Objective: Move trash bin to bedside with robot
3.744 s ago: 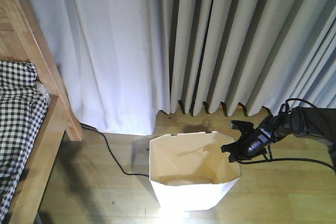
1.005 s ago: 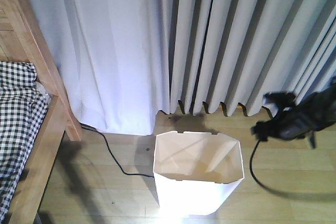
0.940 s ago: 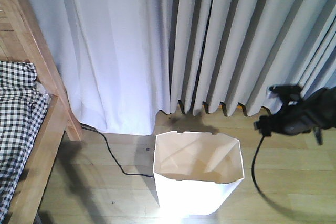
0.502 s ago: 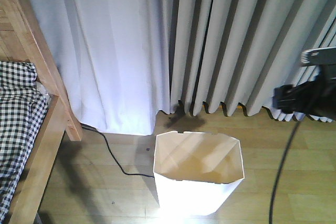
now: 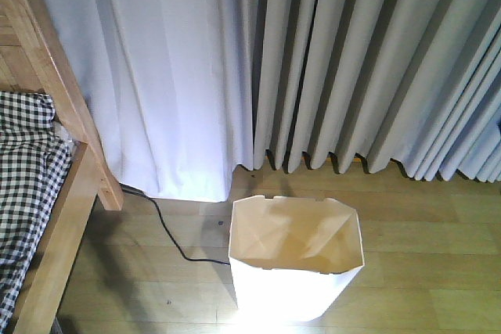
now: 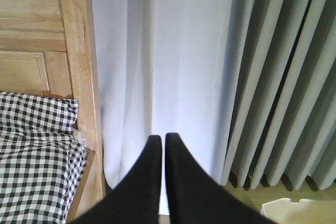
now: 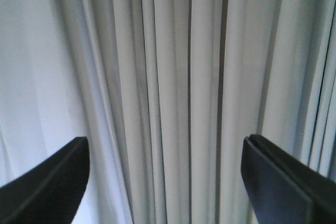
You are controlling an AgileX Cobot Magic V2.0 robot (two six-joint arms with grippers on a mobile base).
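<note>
The white trash bin (image 5: pixel 296 260) stands upright on the wood floor, in front of the curtains and to the right of the bed. The bed's wooden frame (image 5: pixel 59 115) and checked bedding (image 5: pixel 23 170) fill the left edge of the front view. No arm shows in the front view. In the left wrist view my left gripper (image 6: pixel 162 139) is shut, its black fingers pointing at the white curtain beside the bed frame (image 6: pixel 81 77); a corner of the bin (image 6: pixel 286 211) shows at the lower right. My right gripper (image 7: pixel 165 150) is open wide, facing grey curtain folds, with nothing between its fingers.
A black cable (image 5: pixel 168 232) runs across the floor between the bed and the bin. White and grey curtains (image 5: pixel 313 60) hang along the whole back. Bare wood floor (image 5: pixel 430 232) lies to the right of the bin.
The right arm, which was at the bin's right rim, let go, rose up and to the right, and has left the front view. The bin stands slightly further right than at first.
</note>
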